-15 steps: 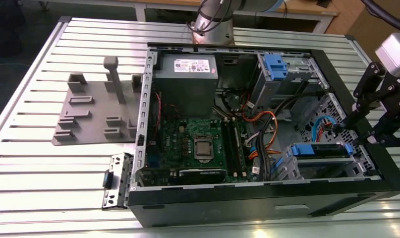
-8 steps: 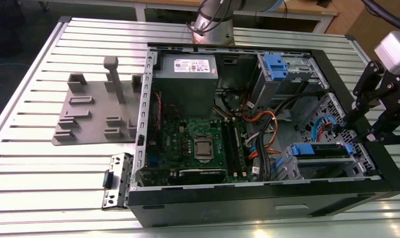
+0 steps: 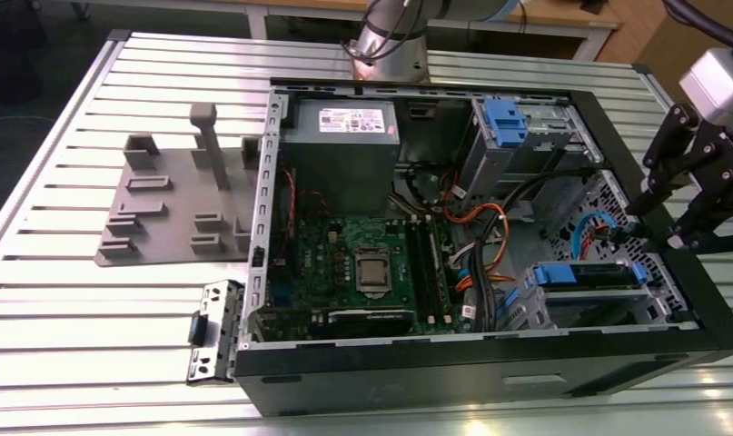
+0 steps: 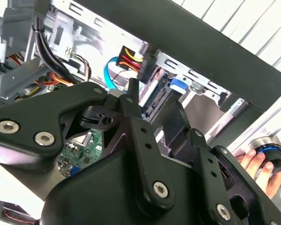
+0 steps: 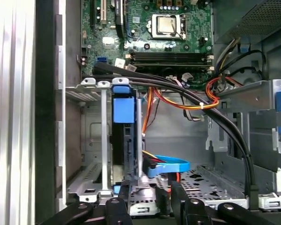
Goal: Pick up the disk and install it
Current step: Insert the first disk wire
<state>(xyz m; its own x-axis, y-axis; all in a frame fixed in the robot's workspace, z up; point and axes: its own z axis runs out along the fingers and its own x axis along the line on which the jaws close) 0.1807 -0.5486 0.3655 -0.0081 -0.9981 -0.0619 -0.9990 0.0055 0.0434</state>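
The disk [image 3: 584, 276], silver with a bright blue caddy, sits in the lower drive cage at the exterior view's right end of the open computer case [image 3: 488, 363]. In the first wrist view the disk [image 5: 123, 110] stands on edge between the cage rails, with a blue data cable [image 5: 166, 167] running to its end. My gripper [image 3: 648, 234] hangs over the case's right wall, above and apart from the disk. The gripper [image 5: 150, 196] is open, and nothing lies between its black fingers [image 5: 179, 193]. In the second wrist view the fingers [image 4: 131, 96] point toward the disk [image 4: 176, 85].
A grey power supply [image 3: 340, 136], the green motherboard [image 3: 354, 263] and orange and black cables [image 3: 488, 227] fill the case. A second cage with a blue tab [image 3: 504, 116] stands at the back. A grey fixture plate [image 3: 173, 204] and a black bracket [image 3: 214, 331] lie on the table. A hand [image 4: 253, 164] holds a round knob.
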